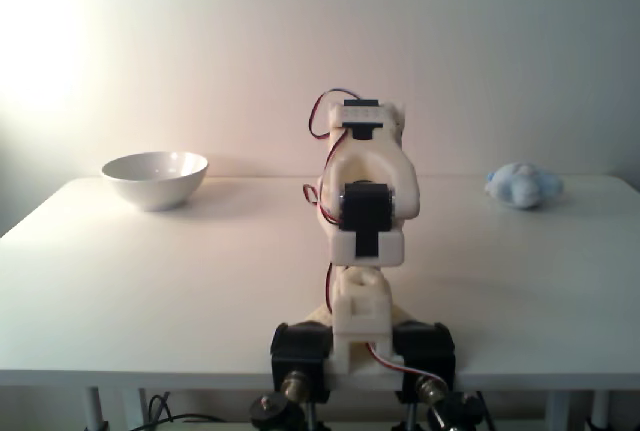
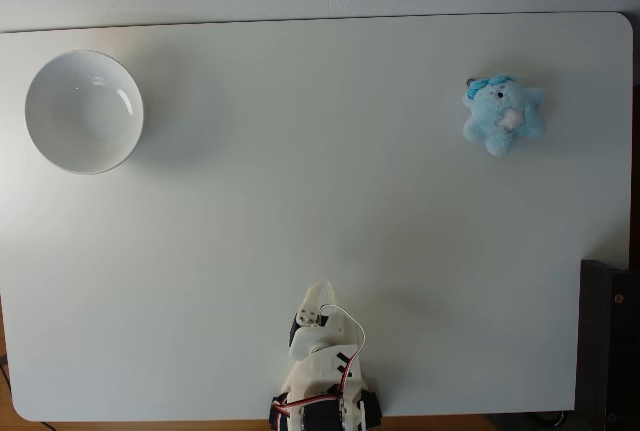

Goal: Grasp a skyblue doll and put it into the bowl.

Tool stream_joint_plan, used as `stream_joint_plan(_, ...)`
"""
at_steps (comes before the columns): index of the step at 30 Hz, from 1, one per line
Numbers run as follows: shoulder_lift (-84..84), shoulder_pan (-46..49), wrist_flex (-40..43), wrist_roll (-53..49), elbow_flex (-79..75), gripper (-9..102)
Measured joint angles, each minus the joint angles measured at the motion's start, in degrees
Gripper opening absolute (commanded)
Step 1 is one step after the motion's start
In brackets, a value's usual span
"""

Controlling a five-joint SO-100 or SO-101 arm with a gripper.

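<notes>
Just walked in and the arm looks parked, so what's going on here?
Nothing is being handled yet. The arm sits folded at the near edge of the white table, its gripper holding nothing; whether it is open or shut can't be told. In the top-down fixed view the skyblue doll lies far right, and the bowl sits empty far left, well apart.

A plain pale wall (image 1: 480,41) stands behind a white table (image 1: 180,291) with rounded corners; warm light blooms at the wall's upper left (strongest near the corner). A dark object (image 2: 610,341) sits beside the table's right edge.
</notes>
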Motion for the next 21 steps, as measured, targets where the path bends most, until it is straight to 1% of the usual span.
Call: stream_joint_plan(21,0.2,0.0,-0.1,-0.2,2.0,0)
